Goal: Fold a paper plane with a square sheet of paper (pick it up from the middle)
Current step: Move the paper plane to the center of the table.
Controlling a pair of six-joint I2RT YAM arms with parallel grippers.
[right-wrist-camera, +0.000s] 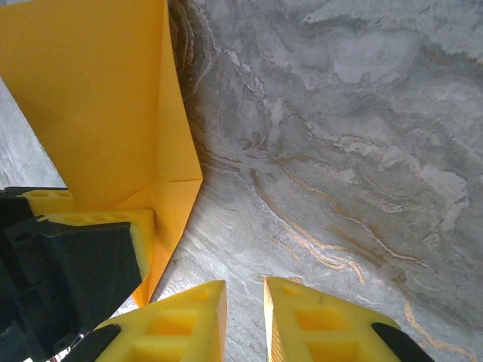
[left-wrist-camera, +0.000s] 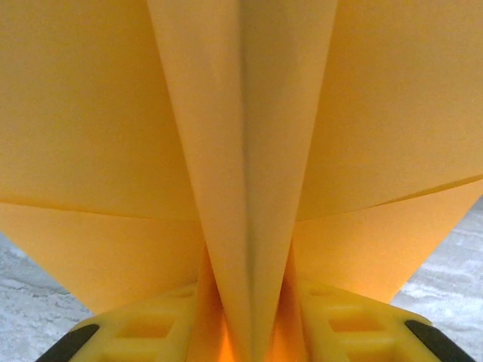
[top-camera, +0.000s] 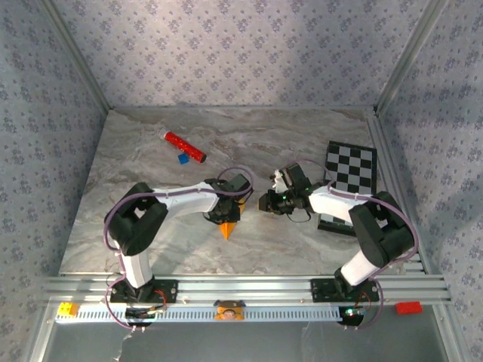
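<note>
Pale lilac wallpaper with a small flower print covers the walls (top-camera: 226,45) on three sides of a grey marbled bench (top-camera: 287,143). A ribbed aluminium rail (top-camera: 249,286) runs along the near edge and carries both arm bases.

The white-and-black left arm (top-camera: 173,202) bends inward to the middle of the bench, and the right arm (top-camera: 339,205) reaches in from the other side. Their wrists are near each other but apart.

A black-and-white checkered board (top-camera: 351,170) lies flat by the right edge, partly under the right arm.

The orange-yellow folded paper plane (top-camera: 228,229) sits on the bench near the middle, its pointed end toward the rail, under the left claw (top-camera: 226,213). From the left wrist, the plane (left-wrist-camera: 249,151) spreads into two wings above a central keel. The keel runs down between the yellow fingers of the left claw (left-wrist-camera: 249,302). The fingers stand on either side of the keel, but I cannot tell whether they press it.

From the right wrist, a wing of the plane (right-wrist-camera: 98,98) rises at the left. The right claw (right-wrist-camera: 245,290) hangs over bare bench (right-wrist-camera: 339,151) beside it, its fingers nearly together with a narrow slit and nothing between them. In the overhead view the right claw (top-camera: 264,202) points at the left wrist.

A red cylinder (top-camera: 185,146) lies aslant toward the far left, with a small blue block (top-camera: 183,159) just beside it.
</note>
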